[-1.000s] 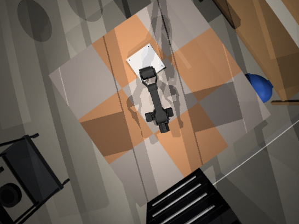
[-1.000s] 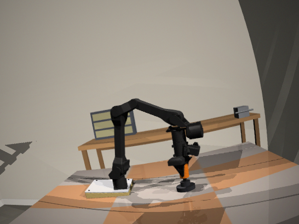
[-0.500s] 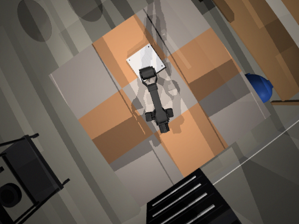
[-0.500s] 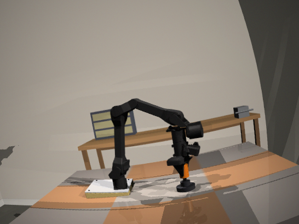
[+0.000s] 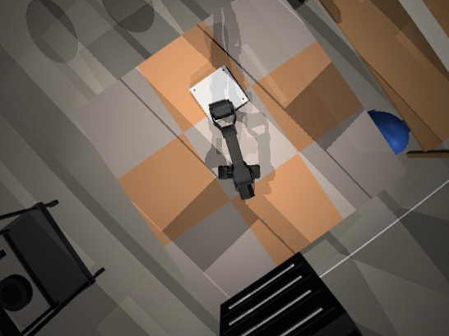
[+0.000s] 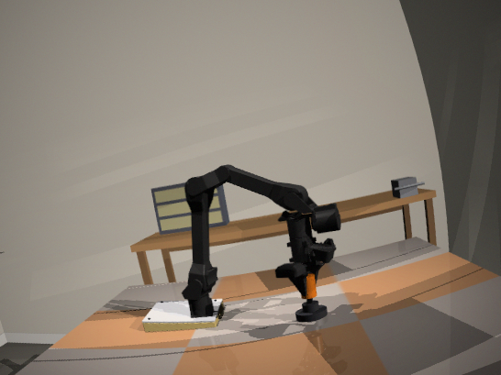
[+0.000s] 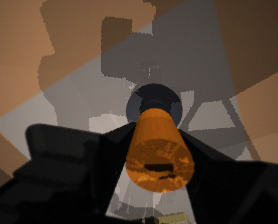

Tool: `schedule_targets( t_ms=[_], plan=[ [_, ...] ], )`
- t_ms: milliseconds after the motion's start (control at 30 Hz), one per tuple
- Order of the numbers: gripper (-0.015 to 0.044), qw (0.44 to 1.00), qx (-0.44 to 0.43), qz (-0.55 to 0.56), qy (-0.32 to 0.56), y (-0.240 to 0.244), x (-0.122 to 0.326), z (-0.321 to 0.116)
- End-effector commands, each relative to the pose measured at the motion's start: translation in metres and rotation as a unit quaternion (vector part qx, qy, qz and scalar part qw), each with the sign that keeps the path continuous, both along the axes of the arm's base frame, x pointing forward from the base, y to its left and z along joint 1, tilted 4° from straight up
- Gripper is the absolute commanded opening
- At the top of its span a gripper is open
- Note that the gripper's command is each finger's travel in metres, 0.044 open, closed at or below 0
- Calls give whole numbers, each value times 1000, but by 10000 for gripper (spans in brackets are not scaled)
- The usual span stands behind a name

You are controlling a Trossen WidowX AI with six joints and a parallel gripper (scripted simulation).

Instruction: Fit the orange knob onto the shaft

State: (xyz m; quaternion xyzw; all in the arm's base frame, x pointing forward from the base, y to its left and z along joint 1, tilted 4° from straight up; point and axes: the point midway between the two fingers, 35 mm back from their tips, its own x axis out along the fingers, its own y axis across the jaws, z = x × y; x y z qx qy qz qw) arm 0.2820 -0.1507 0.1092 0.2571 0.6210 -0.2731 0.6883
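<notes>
The orange knob point(image 6: 311, 286) point(image 7: 159, 145) is upright between the fingers of my gripper point(image 6: 309, 290) point(image 7: 155, 129), which is shut on it. The round dark pedestal point(image 6: 305, 315) point(image 7: 134, 106) stands on the checkered mat right under the knob. In the exterior view a short dark piece shows between the knob's lower end and the pedestal's base, so the knob is above the base. In the wrist view the knob's lower end covers the shaft's top; I cannot tell whether the shaft is inside the hole. In the top view the arm hides knob and pedestal.
The arm's white base plate point(image 5: 205, 89) point(image 6: 165, 314) lies on the checkered mat point(image 5: 156, 190) point(image 6: 404, 290). A wooden bench point(image 6: 257, 236) stands behind. In the top view a blue ball point(image 5: 392, 134) is at the right and a black slatted object point(image 5: 284, 301) at the bottom.
</notes>
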Motion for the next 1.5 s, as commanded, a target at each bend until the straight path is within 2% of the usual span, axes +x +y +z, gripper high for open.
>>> schedule_targets(
  t_ms=[0,967,1200,1467],
  plan=[
    [0,1000,1,-4,-1,0,1,-1],
    [0,1000,1,-4,-1,1,0,3],
    [0,995,9,-103,-7,0,2,4],
    [0,994,10,-108,-7,0,1,-1]
  ],
)
